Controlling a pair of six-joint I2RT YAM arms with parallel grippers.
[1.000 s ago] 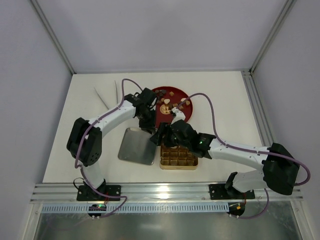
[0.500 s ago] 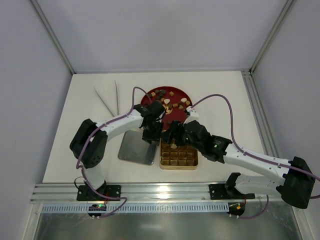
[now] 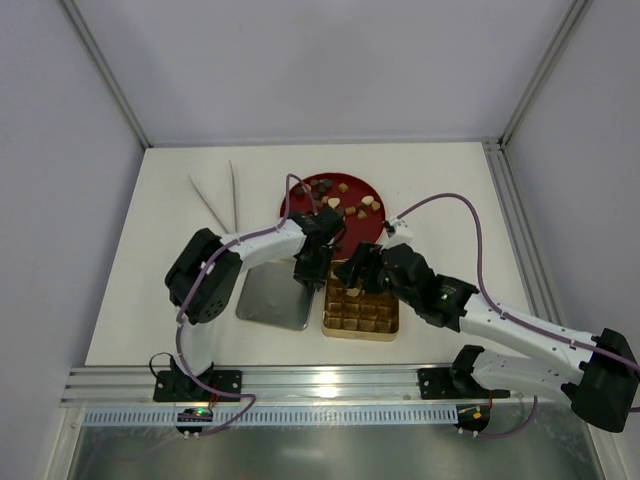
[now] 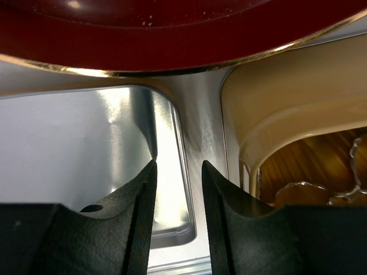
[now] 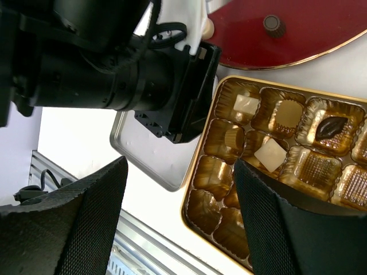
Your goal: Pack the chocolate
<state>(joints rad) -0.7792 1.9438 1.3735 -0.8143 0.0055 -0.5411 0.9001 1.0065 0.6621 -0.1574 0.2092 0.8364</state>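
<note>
Chocolate [image 3: 350, 211] lies mostly on the red plate [image 3: 360, 224] as small brown, dark and cream bits, and a few bits sit in the gold tin [image 3: 360, 334]. The white table [image 3: 450, 200] is flat and smooth. The plate is round and shiny with a thin gold rim, and it sits at 12 o'clock from the tin. The tin is square, with rows of little cells. A silver lid [image 3: 268, 295], smooth like a mirror with round corners, lies at 9 o'clock from the tin. Two thin white sticks [image 3: 233, 195] lie at 9 o'clock from the plate. The left claw [image 4: 178, 195] hangs over the strip between lid and tin. Its black ribbed fingers are a little apart and grip nothing. The right claw [image 5: 178, 217] hangs over the tin's 12 o'clock side, spread wide and empty. Only the top view shows the sticks and the whole plate. The right wrist view best shows the crinkly gold paper cups in the cells. One cup holds a white square [image 5: 269, 153], and a dark piece [image 5: 330, 129] lies at 2 o'clock from it. A round dark piece [image 5: 274, 24] sits on the plate.
</note>
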